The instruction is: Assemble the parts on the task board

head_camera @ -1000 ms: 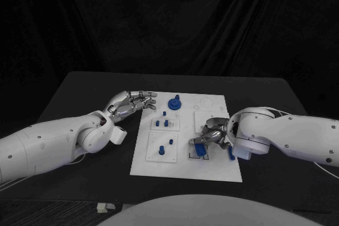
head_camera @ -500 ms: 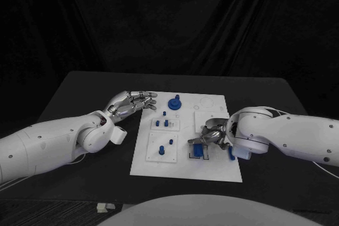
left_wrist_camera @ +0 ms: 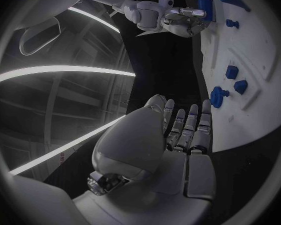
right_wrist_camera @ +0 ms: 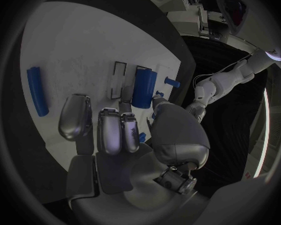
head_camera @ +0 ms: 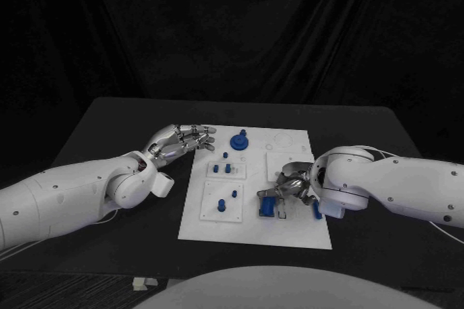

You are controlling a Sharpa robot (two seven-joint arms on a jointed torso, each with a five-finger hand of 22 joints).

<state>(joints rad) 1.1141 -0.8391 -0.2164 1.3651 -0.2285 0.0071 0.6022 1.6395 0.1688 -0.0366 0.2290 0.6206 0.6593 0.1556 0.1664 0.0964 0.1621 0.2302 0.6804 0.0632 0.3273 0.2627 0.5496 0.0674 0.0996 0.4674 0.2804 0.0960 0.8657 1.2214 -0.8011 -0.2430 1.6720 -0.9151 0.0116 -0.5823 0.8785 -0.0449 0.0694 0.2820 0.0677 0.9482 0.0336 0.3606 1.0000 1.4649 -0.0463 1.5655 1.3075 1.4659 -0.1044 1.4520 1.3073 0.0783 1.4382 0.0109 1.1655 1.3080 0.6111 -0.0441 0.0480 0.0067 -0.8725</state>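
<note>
Two silver hands work at the white task board (head_camera: 253, 228) in the middle of the black table (head_camera: 116, 121). Right hand (head_camera: 290, 183) is curled down over the board's near right part, thumb and a fingertip touching a blue cylinder part (head_camera: 266, 206) — whether it truly grips it I cannot tell. Left hand (head_camera: 177, 142) hovers at the board's far left edge, fingers loosely curled, holding nothing. Another blue bar (head_camera: 316, 210) lies just right of the right hand.
</note>
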